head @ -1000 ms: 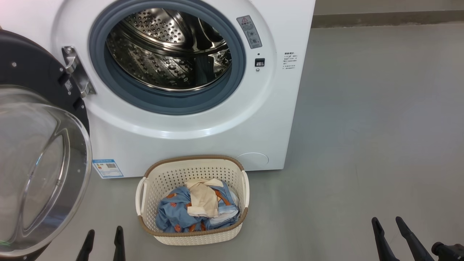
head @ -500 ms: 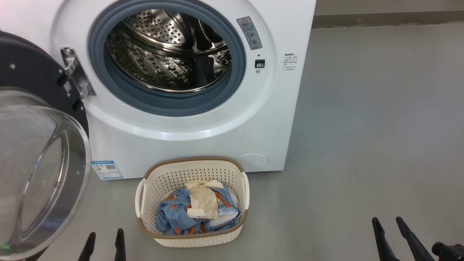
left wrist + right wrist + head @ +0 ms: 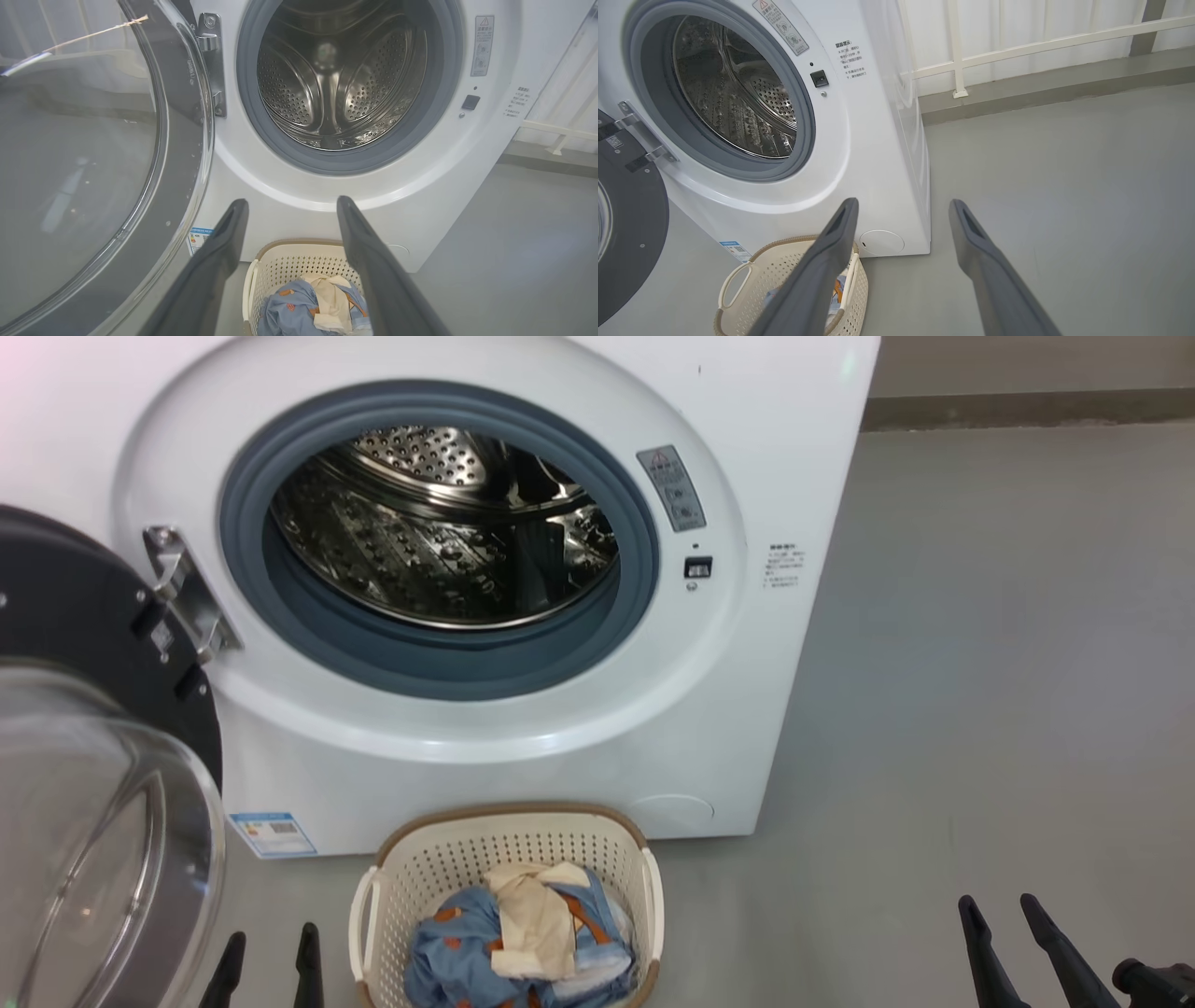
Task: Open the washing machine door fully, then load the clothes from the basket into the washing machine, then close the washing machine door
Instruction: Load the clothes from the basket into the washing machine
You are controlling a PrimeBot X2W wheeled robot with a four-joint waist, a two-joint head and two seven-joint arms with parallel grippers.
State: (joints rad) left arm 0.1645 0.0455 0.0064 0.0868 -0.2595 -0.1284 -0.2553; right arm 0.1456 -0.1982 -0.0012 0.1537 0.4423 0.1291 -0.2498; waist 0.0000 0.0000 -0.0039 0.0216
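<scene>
washing machine door open, clothes in basket

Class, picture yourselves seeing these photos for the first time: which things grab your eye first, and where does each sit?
The gleaming steel drum stands out first, gaping at the centre of the white washing machine. The washing machine door, black with a clear bulging window, hangs swung open at the left. On the floor right in front of the machine sits the basket, holding the clothes, blue and cream.
</scene>
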